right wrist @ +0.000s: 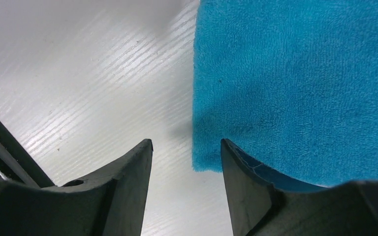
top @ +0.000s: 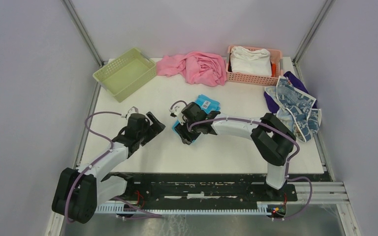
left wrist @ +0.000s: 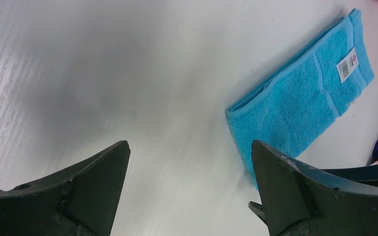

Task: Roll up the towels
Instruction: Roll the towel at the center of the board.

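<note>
1. The blue towel lies flat and folded on the tabletop. Its white label faces up at the end farthest from both grippers.
2. The right gripper is down low over the towel's near end, jaws apart. One finger sits over the terry and the other over bare tabletop. The towel's corner shows in the gap between them, and nothing is clamped.
3. The left gripper hangs just to the left of the towel, jaws spread wide with only bare tabletop between them. In its own view the towel runs off ahead and to the right, past its right finger.
4. From above, the two grippers sit near each other but apart, with the towel's near end under the right one.
5. Well off to the right of the right gripper, at the tabletop's edge, the printed towels lie crumpled in a heap over a purple cloth.
6. A green basket sits ahead of the left gripper at the far edge.
7. A bunched pink cloth lies straight ahead of the right gripper. A pink basket ahead and to its right holds a white cloth.
</note>
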`<action>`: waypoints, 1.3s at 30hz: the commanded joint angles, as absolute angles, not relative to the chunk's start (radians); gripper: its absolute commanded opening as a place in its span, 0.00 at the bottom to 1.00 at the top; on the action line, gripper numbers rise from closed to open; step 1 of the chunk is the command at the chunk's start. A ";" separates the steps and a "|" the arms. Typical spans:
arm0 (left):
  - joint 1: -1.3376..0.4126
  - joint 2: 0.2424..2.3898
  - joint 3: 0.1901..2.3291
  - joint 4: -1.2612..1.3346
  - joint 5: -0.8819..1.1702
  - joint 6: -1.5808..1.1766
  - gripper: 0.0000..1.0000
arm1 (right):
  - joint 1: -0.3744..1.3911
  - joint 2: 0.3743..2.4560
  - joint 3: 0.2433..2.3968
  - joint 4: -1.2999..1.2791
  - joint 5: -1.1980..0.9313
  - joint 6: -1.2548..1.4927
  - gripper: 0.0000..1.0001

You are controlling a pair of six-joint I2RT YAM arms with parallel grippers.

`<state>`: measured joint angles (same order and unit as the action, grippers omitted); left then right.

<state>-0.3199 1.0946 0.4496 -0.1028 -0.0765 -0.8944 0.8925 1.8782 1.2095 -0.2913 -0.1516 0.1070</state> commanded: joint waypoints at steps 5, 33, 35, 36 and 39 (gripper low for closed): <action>-0.316 1.058 0.438 -0.032 -0.050 -0.936 0.98 | 0.942 1.796 1.253 -0.392 0.034 0.001 0.60; -0.373 1.334 0.550 -0.006 0.081 -1.178 0.97 | 0.952 1.861 1.197 -0.342 -0.072 0.085 0.01; -0.390 1.335 0.553 -0.016 0.083 -1.221 0.95 | 0.946 1.839 1.182 -0.302 -0.087 0.106 0.01; -0.401 1.336 0.556 -0.023 0.081 -1.238 0.94 | 0.945 1.832 1.178 -0.290 -0.089 0.112 0.01; -0.434 1.340 0.572 -0.053 0.055 -1.281 0.89 | 0.943 1.822 1.171 -0.264 -0.087 0.129 0.01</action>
<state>-0.3969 1.3296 0.5220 -0.0223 0.0658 -1.1595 0.9455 1.8736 1.1824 -0.3370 -0.0460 0.0765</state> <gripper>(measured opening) 0.918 0.023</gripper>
